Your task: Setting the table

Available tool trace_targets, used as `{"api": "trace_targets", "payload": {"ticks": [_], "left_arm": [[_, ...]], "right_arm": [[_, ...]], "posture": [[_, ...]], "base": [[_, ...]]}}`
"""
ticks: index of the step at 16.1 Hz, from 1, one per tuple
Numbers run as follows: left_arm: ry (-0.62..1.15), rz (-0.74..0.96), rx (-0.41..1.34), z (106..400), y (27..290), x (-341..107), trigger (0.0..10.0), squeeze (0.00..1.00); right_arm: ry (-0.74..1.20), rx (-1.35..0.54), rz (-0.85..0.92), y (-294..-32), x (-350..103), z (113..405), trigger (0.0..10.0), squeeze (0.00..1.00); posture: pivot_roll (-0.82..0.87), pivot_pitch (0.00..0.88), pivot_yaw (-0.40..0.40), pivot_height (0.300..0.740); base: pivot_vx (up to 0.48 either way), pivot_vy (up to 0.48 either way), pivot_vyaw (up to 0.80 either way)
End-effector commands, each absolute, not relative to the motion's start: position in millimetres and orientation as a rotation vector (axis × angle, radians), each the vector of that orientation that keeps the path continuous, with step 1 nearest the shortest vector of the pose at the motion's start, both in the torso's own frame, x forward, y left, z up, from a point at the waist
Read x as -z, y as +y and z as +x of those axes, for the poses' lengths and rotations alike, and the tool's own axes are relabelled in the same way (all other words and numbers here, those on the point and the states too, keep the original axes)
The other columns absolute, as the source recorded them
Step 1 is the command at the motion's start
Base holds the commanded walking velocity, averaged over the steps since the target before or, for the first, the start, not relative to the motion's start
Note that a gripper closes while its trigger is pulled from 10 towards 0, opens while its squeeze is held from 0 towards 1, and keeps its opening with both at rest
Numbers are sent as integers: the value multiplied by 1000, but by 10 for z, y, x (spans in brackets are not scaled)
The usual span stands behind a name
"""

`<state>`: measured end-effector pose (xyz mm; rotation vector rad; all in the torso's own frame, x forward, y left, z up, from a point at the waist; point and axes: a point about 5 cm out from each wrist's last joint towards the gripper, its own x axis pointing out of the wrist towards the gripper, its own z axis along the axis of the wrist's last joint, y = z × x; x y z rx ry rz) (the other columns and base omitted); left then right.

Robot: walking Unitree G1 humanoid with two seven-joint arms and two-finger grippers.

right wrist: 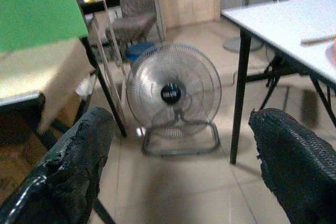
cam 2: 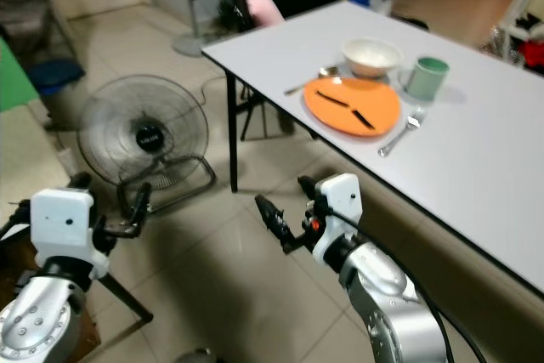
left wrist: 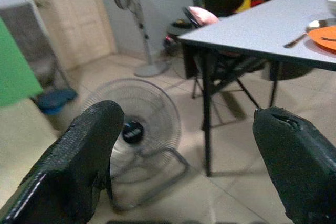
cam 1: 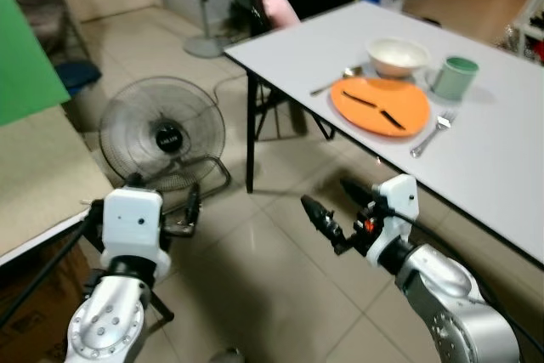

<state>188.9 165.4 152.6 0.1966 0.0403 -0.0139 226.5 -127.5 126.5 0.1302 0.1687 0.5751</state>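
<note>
A white table [cam 1: 501,167] stands ahead on the right. On it lies an orange plate [cam 1: 380,106] with two dark sticks across it. Behind the plate sit a white bowl [cam 1: 397,56] and a green cup [cam 1: 454,76]. A fork [cam 1: 432,132] lies to the right of the plate and a spoon [cam 1: 337,79] to its left. My right gripper [cam 1: 325,192] hangs open and empty over the floor, just off the table's near edge. At the lower left my left gripper [cam 1: 164,195] is also open and empty, facing the floor fan.
A round floor fan [cam 1: 163,133] stands on the tiles to the left of the table leg [cam 1: 251,133]. A beige counter [cam 1: 42,176] with a green board [cam 1: 21,57] is at my left. A standing fan's base [cam 1: 204,44] and a dark bag with a pink item [cam 1: 272,2] lie beyond.
</note>
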Motion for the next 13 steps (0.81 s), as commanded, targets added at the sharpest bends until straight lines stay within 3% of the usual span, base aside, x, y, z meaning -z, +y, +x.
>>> {"api": "trace_targets", "payload": {"ticks": [1,13], "left_arm": [[35,202,26,1891,1632,-1522,10000,0],[2,202,40,1994,1654,-1545,10000,0]], "right_arm": [[170,-532,136,-1372,-1258,2281,10000,0],[191,-540,174,-1375,-1228,2237,10000,0]], "posture": [[-51,0,26,740],[-88,0,77,740]], "base": [[0,0,800],[0,0,800]]}}
